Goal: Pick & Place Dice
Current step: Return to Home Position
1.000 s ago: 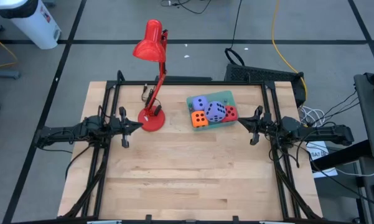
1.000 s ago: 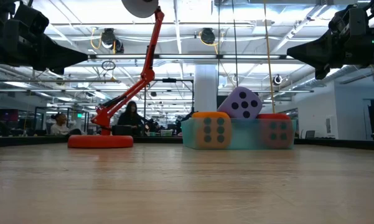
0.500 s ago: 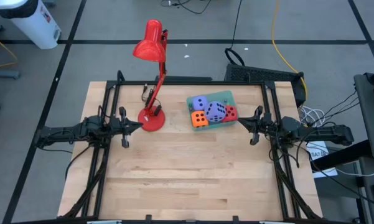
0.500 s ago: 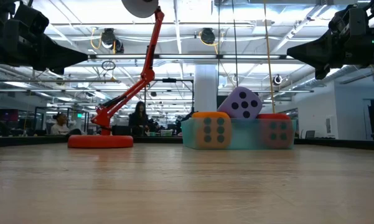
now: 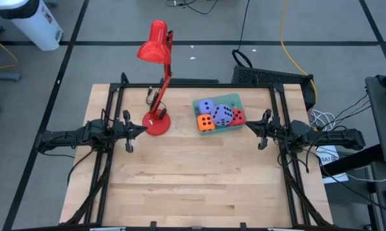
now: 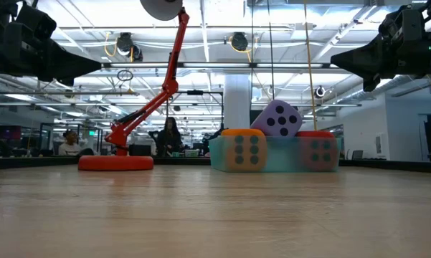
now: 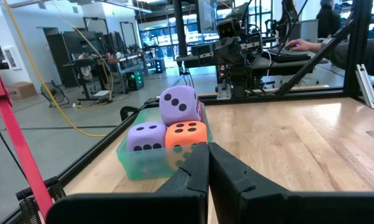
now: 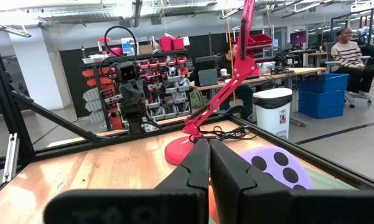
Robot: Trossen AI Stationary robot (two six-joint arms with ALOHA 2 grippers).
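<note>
Low view: lavender die (image 6: 277,118) sits tilted in bin (image 6: 281,155).

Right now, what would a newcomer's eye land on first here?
A tall red desk lamp stands on the table, left of centre. Beside it, a green bin holds four foam dice: two lavender, one orange, one red. The left gripper and right gripper wait shut at the table's sides.

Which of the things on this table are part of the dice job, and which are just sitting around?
Job:
orange die, red die, rear lavender-blue die and top lavender-blue die, all in the green bin
left gripper and right gripper, shut, at the table's sides

Lying about:
red desk lamp on the table
</note>
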